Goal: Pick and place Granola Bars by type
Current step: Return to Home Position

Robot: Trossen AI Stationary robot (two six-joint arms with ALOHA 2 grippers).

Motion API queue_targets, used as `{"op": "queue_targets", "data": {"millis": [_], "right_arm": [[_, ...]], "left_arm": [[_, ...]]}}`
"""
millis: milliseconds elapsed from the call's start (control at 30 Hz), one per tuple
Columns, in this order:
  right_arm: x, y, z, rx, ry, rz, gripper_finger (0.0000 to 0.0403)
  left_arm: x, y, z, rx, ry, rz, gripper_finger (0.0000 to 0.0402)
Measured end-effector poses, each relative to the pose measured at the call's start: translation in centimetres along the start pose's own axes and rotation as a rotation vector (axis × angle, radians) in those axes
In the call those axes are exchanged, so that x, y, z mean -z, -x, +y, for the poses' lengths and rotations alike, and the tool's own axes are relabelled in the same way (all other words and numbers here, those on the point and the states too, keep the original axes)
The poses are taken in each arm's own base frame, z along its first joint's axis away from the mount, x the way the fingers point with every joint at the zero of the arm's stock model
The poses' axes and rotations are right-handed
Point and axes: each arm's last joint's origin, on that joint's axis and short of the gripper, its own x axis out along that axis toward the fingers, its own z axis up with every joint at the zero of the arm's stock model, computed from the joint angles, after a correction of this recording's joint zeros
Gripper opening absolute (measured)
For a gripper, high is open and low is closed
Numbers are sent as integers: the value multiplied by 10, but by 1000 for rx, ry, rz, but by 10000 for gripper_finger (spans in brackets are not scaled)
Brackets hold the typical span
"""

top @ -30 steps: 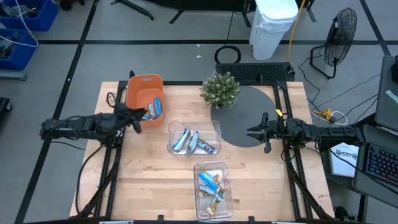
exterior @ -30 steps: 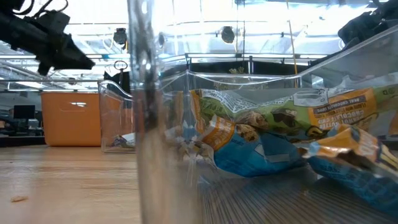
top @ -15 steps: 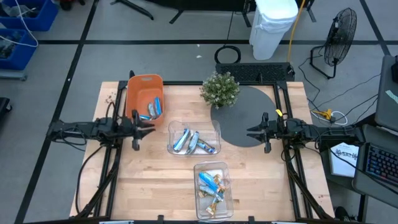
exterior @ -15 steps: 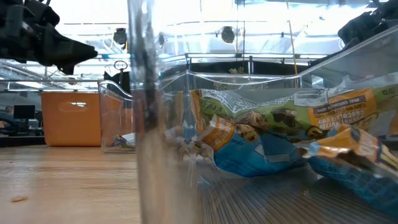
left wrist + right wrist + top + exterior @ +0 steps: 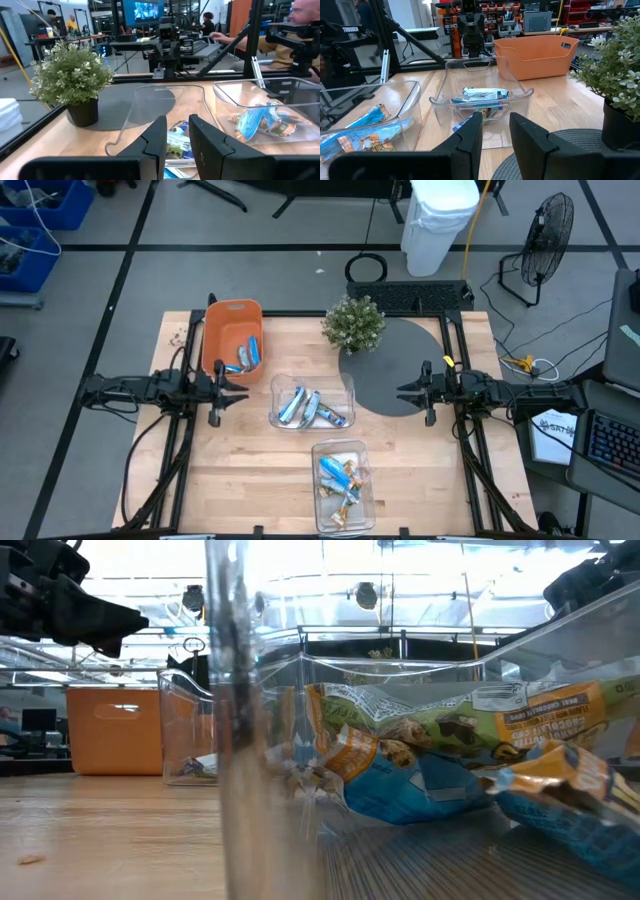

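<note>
The granola bars [image 5: 305,408] lie sorted in three bins on the bench [image 5: 250,480]: a few in the orange bin [image 5: 212,330] at 10 o'clock, a blue-and-silver cluster in the clear bin [image 5: 340,387] at the centre, and a heap of blue and gold wrappers in the second clear bin [image 5: 345,446] at 6 o'clock. None lies loose on the wood.

The bars look light, with thin, crinkly foil that is likely slick under hard fingers, and fillings that could crumble under a hard squeeze. The best hold is probably across the narrow middle of a bar, taking the topmost one where they overlap.

The left gripper [image 5: 235,387] hangs at 9 o'clock, just beside the orange bin, its fingers a narrow gap apart and holding nothing. The right gripper [image 5: 408,391] waits at 3 o'clock over the edge of the grey round mat [image 5: 385,350], fingers likewise slightly parted and empty. A potted plant [image 5: 354,323] stands at 12 o'clock.
</note>
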Motion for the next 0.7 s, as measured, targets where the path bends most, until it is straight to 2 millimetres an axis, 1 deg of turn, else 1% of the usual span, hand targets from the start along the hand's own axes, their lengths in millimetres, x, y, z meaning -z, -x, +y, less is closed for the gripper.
{"op": "queue_targets", "data": {"millis": [267,467,700], "right_arm": [[0,0,0,0,0,0,89],[0,0,0,0,0,0,89],[0,0,0,0,0,0,89]], "left_arm": [[5,-1,-1,28,1,24,88],[5,-1,-1,24,9,24,88],[5,-1,-1,13,-39,24,88]]}}
